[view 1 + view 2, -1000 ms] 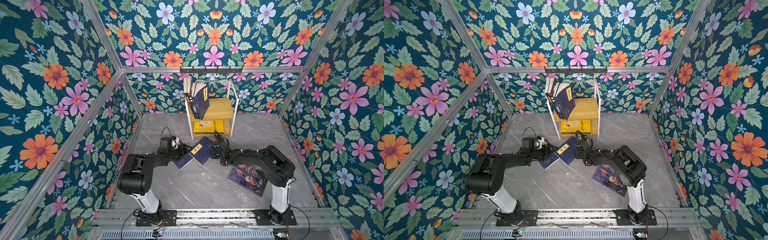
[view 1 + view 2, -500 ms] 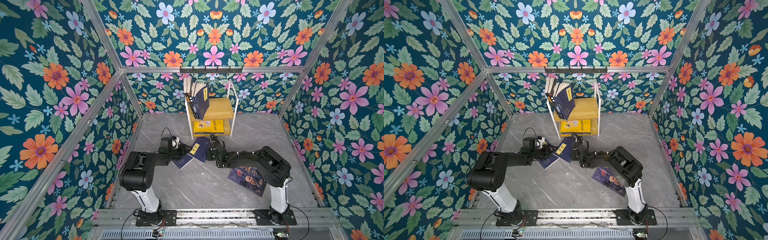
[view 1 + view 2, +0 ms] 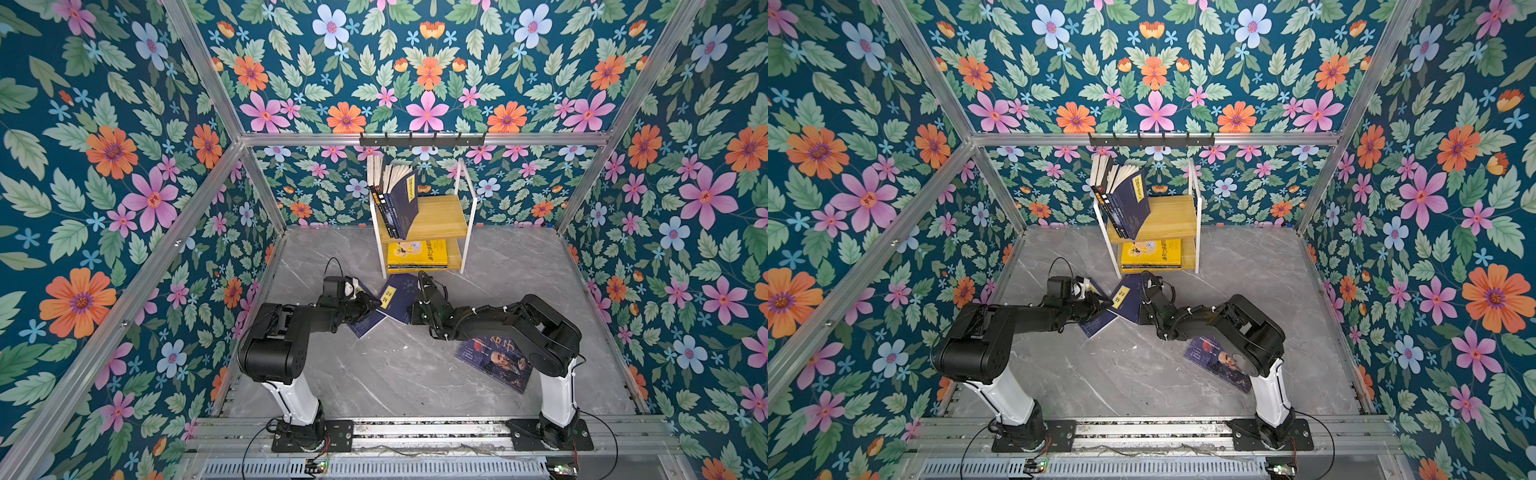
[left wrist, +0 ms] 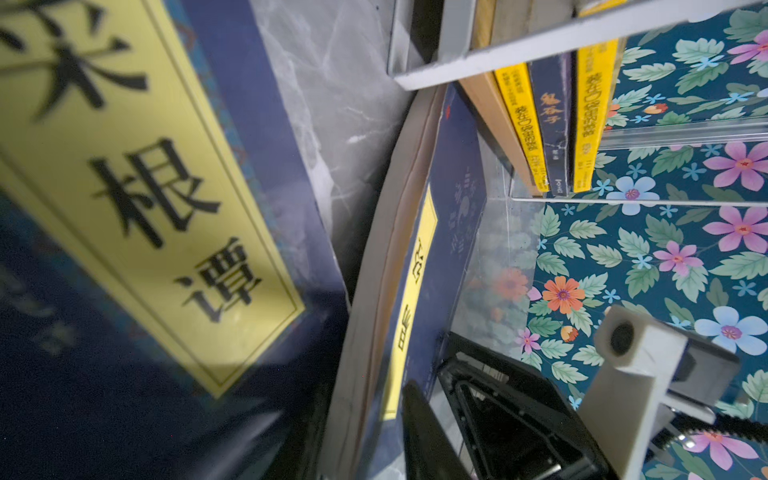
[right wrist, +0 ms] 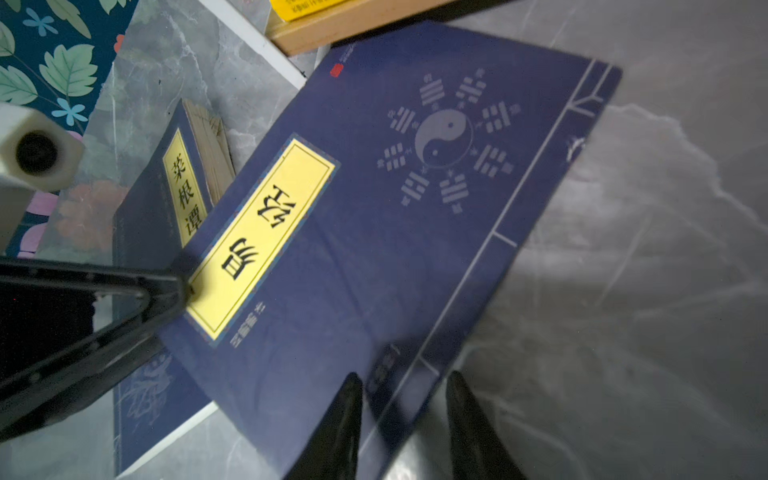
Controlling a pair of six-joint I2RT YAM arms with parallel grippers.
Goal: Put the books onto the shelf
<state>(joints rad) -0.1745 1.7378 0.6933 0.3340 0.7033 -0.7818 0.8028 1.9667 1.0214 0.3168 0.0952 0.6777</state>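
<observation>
In front of the shelf (image 3: 440,220) (image 3: 1169,216), a navy book with a yellow label and a yin-yang sign (image 3: 399,297) (image 3: 1129,299) (image 5: 374,208) is tilted up off the floor. My right gripper (image 3: 412,311) (image 5: 403,399) is open around its spine edge. On the opposite edge my left gripper (image 3: 372,303) (image 4: 365,436) has one finger on each side of the pages. A second navy book (image 3: 365,324) (image 4: 145,187) lies flat beneath. The bearded-man book (image 3: 494,361) lies under the right arm. Several books (image 3: 395,199) stand on the upper tier and yellow ones (image 3: 417,253) lie on the lower.
A black hook rail (image 3: 422,139) hangs on the back wall above the shelf. Flowered walls close in the grey marble floor (image 3: 395,374) on three sides. The shelf's white frame leg (image 5: 257,41) stands close to the held book's far corner.
The left gripper's jaws have closed in onto the tilted navy book's edge. The right gripper has shifted slightly left with the book and then held still.
</observation>
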